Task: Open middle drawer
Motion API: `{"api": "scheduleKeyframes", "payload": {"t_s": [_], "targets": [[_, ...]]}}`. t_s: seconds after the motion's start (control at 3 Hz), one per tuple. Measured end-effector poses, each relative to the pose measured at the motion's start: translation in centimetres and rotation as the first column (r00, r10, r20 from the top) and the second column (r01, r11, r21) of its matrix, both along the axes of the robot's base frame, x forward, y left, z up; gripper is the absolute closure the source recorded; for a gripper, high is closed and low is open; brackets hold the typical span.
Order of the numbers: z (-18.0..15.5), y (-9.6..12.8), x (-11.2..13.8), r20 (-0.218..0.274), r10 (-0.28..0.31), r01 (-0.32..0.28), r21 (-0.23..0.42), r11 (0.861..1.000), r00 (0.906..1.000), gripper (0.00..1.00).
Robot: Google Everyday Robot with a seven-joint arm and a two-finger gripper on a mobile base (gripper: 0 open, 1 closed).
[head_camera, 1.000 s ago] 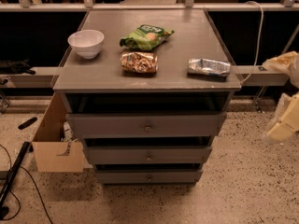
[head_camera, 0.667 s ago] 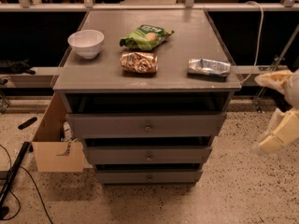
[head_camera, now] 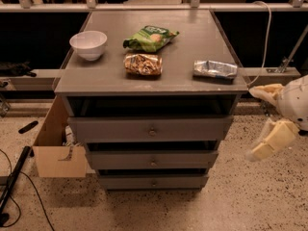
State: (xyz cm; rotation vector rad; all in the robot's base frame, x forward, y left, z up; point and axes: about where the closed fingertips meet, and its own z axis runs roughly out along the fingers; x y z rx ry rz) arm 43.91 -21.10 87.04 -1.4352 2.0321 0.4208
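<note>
**A:** Where is the wide, shallow grey middle drawer (head_camera: 120, 160)?

**B:** At about six o'clock from the centre of the view. It is the second of three fronts in the grey cabinet (head_camera: 226, 57), under the taller grey top drawer (head_camera: 110, 129) and over the narrow grey bottom drawer (head_camera: 125, 182). Its small round metal knob (head_camera: 153, 163) sits at mid-front. The drawer is not pulled out yet.

**A:** And the gripper?

**B:** The cream two-finger gripper (head_camera: 254, 124) hangs at three o'clock, close to the cabinet's right side. Its fingers look spread, one above the other, and pinch nothing. The frame edge cuts the wrist off, so I say that with some caution.

**A:** How should the reach go?

**B:** I'd swing round to the front, drop to the knob's height and come in square. The fingers should straddle the knob and press together firmly, since so small a knob could slip out. Then pull straight and level towards six o'clock. A slanted pull could bind the drawer.
</note>
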Motion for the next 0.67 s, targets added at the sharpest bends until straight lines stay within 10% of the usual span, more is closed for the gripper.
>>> {"api": "scheduleKeyframes", "payload": {"t_s": [0.67], "targets": [[-3.0,2.0,0.1,0.073,-0.109,0.098,0.144,0.985,0.9914,0.00]]}}
